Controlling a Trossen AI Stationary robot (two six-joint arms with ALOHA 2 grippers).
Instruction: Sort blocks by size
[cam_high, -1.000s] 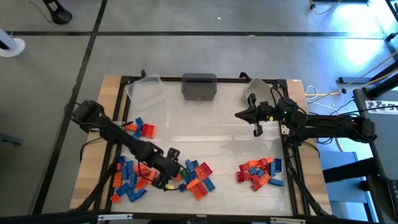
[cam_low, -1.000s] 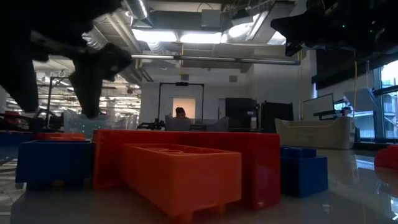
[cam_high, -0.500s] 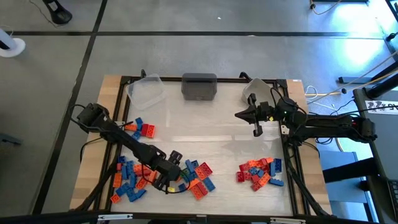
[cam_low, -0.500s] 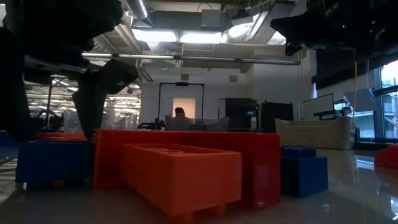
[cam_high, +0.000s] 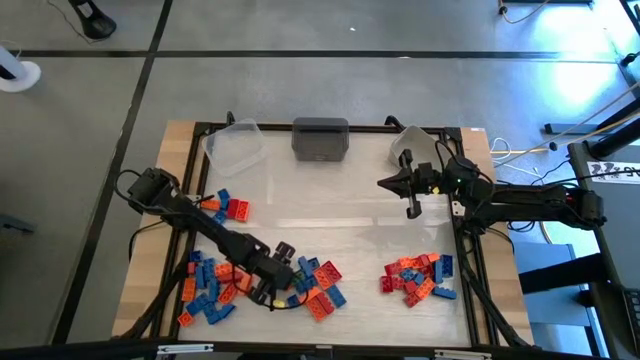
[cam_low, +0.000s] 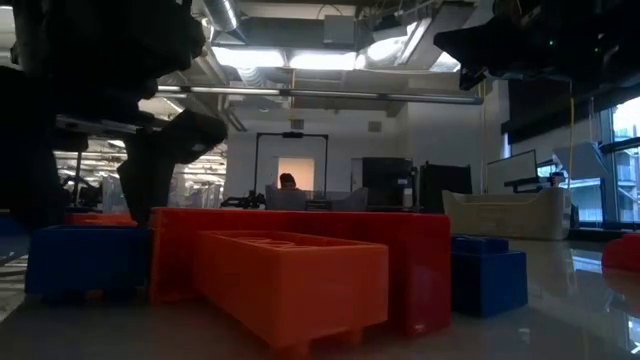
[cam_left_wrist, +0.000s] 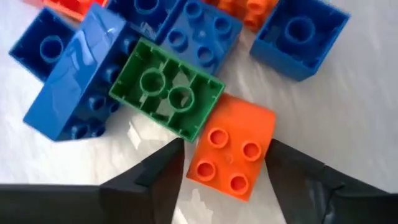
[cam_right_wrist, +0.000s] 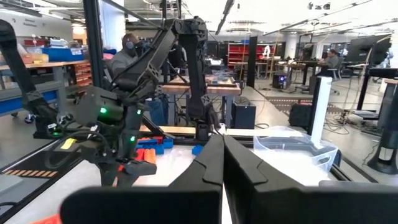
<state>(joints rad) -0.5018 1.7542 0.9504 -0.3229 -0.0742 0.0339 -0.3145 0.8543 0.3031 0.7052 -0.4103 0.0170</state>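
We're right down over the big pile with the left gripper (cam_left_wrist: 225, 163), its fingers (cam_left_wrist: 158, 174) spread on either side of a small orange brick (cam_left_wrist: 231, 154), not yet pinching it. The brick lies studs up, oblong, four studs showing, touching an upturned green brick (cam_left_wrist: 166, 87) just beyond. Blue bricks (cam_left_wrist: 74, 74) crowd behind. Farther off, the right gripper (cam_high: 414, 208) hangs clenched and empty, well apart above the mid-table.

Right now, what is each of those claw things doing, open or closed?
Left gripper: open, its fingers either side of an orange block.
Right gripper: closed, empty.
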